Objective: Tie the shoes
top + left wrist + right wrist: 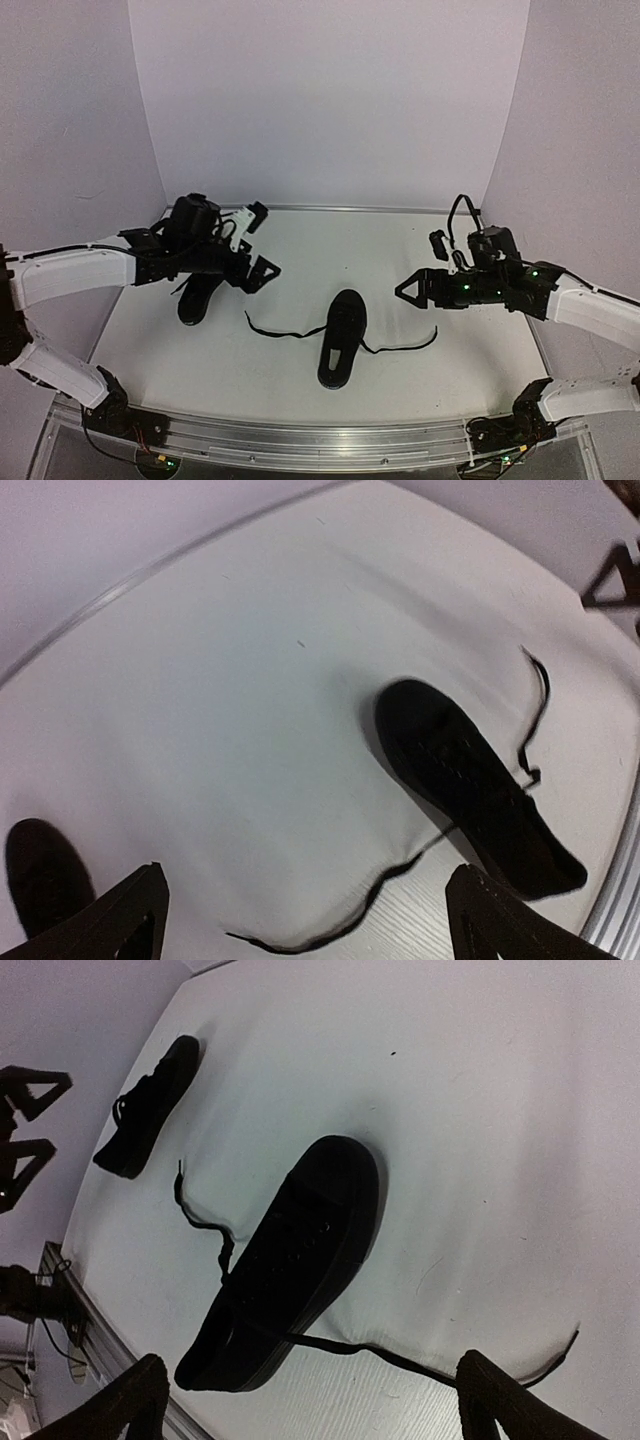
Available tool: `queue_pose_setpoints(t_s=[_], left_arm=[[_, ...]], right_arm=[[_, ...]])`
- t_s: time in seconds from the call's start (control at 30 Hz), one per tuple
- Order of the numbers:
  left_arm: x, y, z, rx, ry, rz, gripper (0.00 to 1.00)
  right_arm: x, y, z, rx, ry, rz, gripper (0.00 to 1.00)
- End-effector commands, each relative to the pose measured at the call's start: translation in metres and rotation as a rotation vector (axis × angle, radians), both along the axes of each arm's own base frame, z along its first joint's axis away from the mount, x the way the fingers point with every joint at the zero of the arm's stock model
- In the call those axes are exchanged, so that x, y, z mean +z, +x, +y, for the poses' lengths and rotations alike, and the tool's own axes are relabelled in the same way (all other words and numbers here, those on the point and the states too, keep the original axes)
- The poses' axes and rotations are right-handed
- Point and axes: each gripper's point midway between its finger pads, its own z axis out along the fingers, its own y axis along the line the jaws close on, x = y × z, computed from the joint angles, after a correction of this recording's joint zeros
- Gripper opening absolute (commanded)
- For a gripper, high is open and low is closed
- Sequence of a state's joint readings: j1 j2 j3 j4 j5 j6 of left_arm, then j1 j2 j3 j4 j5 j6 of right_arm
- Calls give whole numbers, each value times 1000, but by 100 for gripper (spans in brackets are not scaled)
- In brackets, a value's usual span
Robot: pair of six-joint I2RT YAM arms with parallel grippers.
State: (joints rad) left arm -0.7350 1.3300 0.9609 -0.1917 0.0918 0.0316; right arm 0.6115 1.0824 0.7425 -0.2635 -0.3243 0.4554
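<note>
End effectors (262, 242) (425, 265) wide, shoe (342, 338) between

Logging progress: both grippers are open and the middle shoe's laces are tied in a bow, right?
No. The laces of the middle shoe lie loose on the table, one to each side, as the top external view shows. The left gripper and right gripper are open.

Shoes (342, 338): matt black, cloth-like uppers, no shine. Laces (380, 1354): thin, dull black cord. Table (300, 250): white, matt, faint wood-like grain near front edge. Front rail (300, 436): bare silvery metal, slight sheen. Arm shells (75, 272): smooth white plastic; jaws matt black.
</note>
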Motion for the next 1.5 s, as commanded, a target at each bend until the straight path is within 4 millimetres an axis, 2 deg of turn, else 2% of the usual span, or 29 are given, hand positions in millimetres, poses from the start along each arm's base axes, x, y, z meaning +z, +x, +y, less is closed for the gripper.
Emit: queue_pose_setpoints(t_s=[0.0,0.1,0.2,0.47,0.7,0.87,0.97,1.2,1.3,1.47], left_arm=[[-27,-46,-44,-335,31,32,99],[-38,-57,-61,-456,13,8,95],[-57,-63,-73,-542,50,-19,92],[-102,-53,-91,-619,137,8,81],[-112,-52,-104,-649,114,-5,71],[-113,-52,-114,-659,88,-21,61],[-114,-52,-118,-662,78,-29,56],[-120,-53,-127,-677,69,-31,54],[-122,-52,-130,-672,63,-34,53],[-127,-50,-134,-670,62,-36,45]], right_arm=[[5,-5,31,187,64,-27,85],[-13,-10,42,273,49,10,76],[-36,-12,50,340,14,48,69],[-76,-19,73,457,-50,71,62],[-91,-28,95,522,-78,60,58],[-100,-27,103,535,-94,65,52],[-103,-24,103,526,-105,65,47],[-106,-24,101,516,-117,68,38],[-109,-24,100,512,-118,75,37],[-111,-24,100,509,-117,75,37]])
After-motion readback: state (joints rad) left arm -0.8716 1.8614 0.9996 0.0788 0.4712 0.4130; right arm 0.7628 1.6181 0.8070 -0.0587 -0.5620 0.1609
